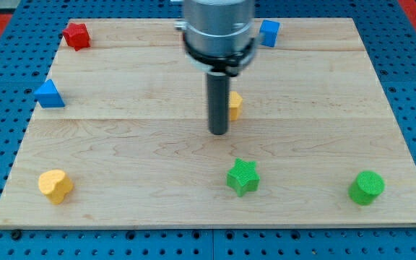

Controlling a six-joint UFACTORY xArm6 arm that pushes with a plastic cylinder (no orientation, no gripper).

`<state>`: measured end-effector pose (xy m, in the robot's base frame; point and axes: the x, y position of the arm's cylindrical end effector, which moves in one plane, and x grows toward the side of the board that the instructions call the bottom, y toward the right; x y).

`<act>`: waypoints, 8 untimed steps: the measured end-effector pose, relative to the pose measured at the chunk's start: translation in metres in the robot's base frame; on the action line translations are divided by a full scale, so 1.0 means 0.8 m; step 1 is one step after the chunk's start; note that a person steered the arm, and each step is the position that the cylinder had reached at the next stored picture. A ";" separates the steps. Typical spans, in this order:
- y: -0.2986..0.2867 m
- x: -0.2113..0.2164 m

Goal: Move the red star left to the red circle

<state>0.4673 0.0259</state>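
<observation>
Wooden board underneath; rod tip down on it, no jaws fitted, nothing gripped. Green star below-right of tip. Red star far upper-left. Yellow block just right, shape unclear, partly hidden behind rod

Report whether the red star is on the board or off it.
On: the red star sits inside the wooden board's top-left corner.

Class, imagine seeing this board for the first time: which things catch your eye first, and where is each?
The big arm with its dark rod dominates the centre, my tip beside a half-hidden yellow block. The red star sits at the top left, and the green star and green cylinder near the bottom.
</observation>
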 end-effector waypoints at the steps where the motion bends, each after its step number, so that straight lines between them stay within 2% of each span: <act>1: 0.018 -0.001; 2: 0.110 -0.034; 3: 0.135 -0.099; 5: -0.003 -0.149; 6: -0.064 -0.146; 7: -0.180 -0.146; 8: -0.273 -0.173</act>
<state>0.3290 -0.1925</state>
